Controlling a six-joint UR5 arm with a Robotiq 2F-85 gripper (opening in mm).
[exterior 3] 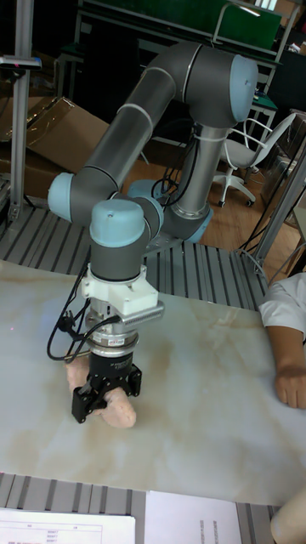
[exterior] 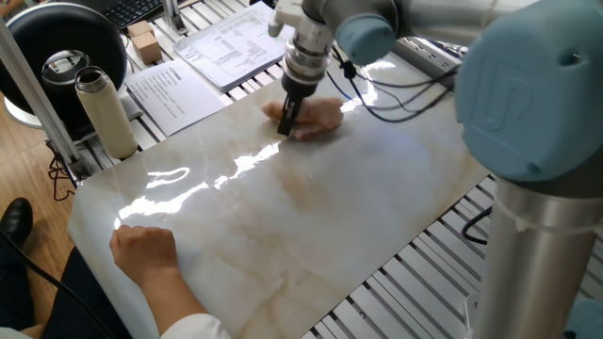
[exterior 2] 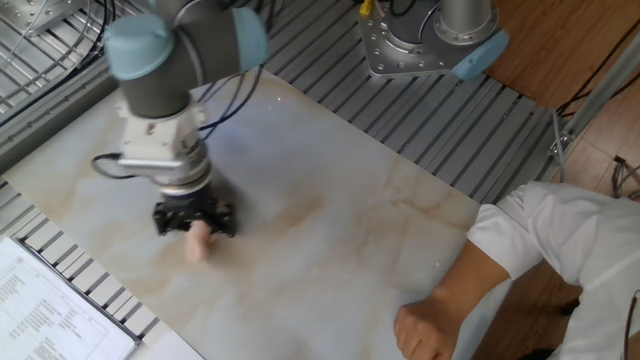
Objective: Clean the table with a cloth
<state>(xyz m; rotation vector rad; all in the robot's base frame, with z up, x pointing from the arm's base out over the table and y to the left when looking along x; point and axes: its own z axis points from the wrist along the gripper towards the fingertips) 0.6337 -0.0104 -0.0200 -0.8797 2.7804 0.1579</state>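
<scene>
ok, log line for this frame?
phase: wiping | gripper: pressing cloth on table | hand: resting on table edge
</scene>
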